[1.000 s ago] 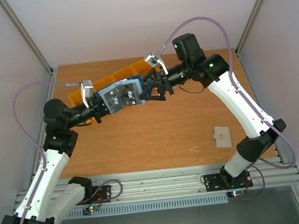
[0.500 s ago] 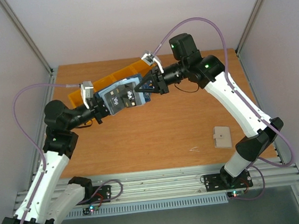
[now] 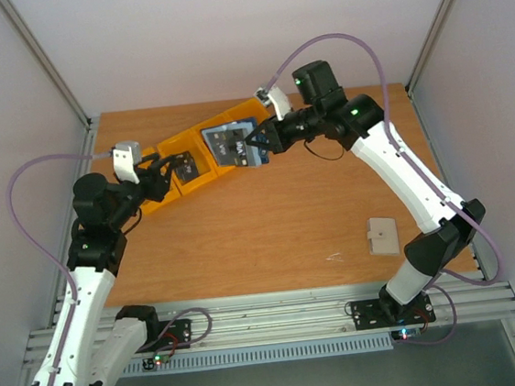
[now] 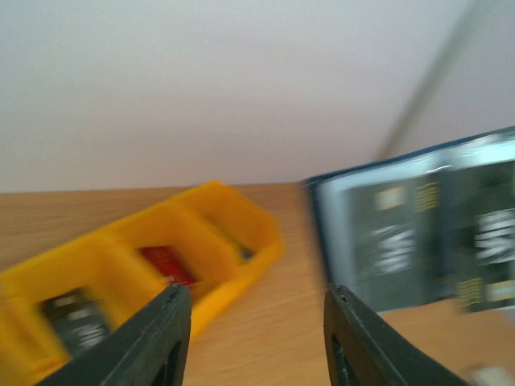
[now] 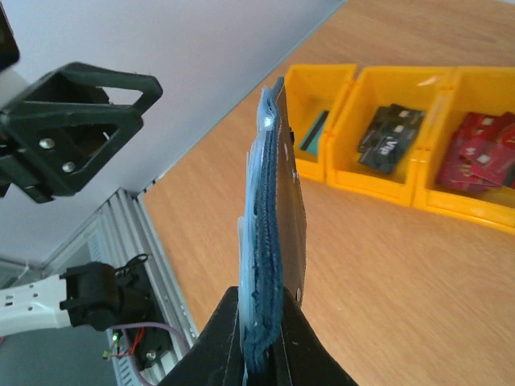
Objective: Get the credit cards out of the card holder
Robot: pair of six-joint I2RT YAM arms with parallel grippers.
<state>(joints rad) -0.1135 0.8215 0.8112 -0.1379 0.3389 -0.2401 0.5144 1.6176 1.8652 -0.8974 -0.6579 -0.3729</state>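
the beige pad (image 3: 383, 235) lies on the wooden table (image 3: 270, 228) near the right arm's base

the left arm (image 3: 87, 285) rises steeply from its base at the near edge, bends at a dark elbow and reaches a short way to the right; its forearm is roughly level, pointing at the yellow bins (image 3: 168, 175). the left gripper (image 3: 165, 170) stands with its jaws well apart and nothing between them; its own camera shows the two black fingers (image 4: 165, 338) framing bare table and the bin row, blurred

the right arm (image 3: 423, 185) climbs from its base, folds outward at a low elbow, runs up and back along a long white link, then turns left at the far side of the table. the right gripper (image 3: 254, 144) is clamped on the card holder (image 3: 229, 143), carried in the air with no other support. its wrist view shows the holder (image 5: 269, 241) edge-on and upright, the lower edge pinched between the fingers (image 5: 221, 338), with the open left gripper (image 5: 80, 121) hanging well apart to the side

from above, the holder lies spread open, its inner pockets facing up, overlapping the right end of the bin row

farthest along, the bins (image 5: 386, 88) stand side by side: a teal card (image 5: 314, 129) in one, a dark card (image 5: 390, 137) in the middle, red cards (image 5: 479, 157) in the third
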